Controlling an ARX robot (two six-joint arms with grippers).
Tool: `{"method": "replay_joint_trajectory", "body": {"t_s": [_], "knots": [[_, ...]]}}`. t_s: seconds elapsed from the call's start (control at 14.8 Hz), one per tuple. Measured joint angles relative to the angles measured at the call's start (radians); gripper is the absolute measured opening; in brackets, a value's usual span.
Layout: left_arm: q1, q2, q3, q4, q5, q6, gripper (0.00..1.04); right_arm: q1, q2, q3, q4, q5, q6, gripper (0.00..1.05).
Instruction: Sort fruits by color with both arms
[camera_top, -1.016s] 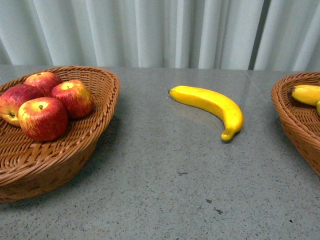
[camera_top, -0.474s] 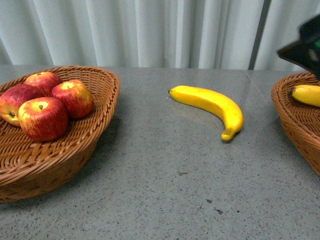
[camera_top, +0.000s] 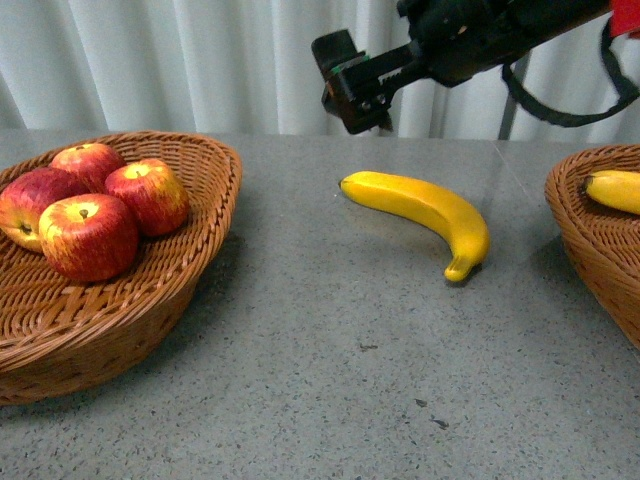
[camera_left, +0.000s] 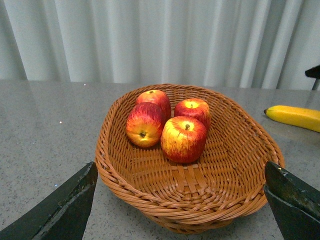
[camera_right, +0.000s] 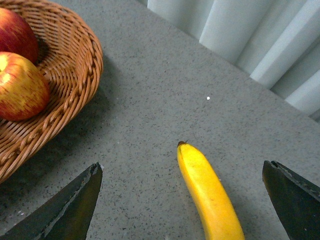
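Right claw (camera_top: 345, 88), wide open and empty, hangs over the far end of your banana (camera_top: 425, 212), which runs toward the right edge of the desk (camera_top: 320, 350).

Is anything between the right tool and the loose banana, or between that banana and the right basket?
Nothing visible does. The open right tool hangs above the far end of the banana, only air between, and only bare table lies from it to the right basket.
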Motion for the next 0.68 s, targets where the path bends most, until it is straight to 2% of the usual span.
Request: {"method": "replay_joint_trajectory", "body": {"t_s": [0.47,0.68], "knots": [[0.0,0.0,0.0,0.0,0.0,0.0,0.98,0.005,0.241,0.199,-0.089,0.068,-0.054,0.98],[0.0,0.0,0.0,0.0,0.0,0.0,0.98,-0.03,0.29,0.266,-0.209,0.092,-0.074,0.98]]}}
